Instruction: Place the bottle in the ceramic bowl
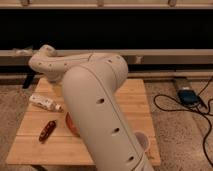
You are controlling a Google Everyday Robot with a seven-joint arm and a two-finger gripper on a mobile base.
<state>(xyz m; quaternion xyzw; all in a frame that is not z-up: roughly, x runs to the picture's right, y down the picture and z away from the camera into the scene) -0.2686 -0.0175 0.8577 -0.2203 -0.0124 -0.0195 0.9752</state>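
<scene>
Arm (100,110) foremost, hand hidden behind (grip untellable); bottle (44,102), label unreadable, near ceramic bowl (69,123)

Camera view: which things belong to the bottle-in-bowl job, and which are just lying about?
Job: bottle, lying on the table; bowl, mostly hidden behind the arm; gripper, not in view.
Lying about: dark red object; cup; cables and blue device on the floor.

On the table (132,97), the bottle (44,103) lies behind-left of the ceramic bowl (69,123); the gripper (25,51) hangs further behind-left of it.
</scene>
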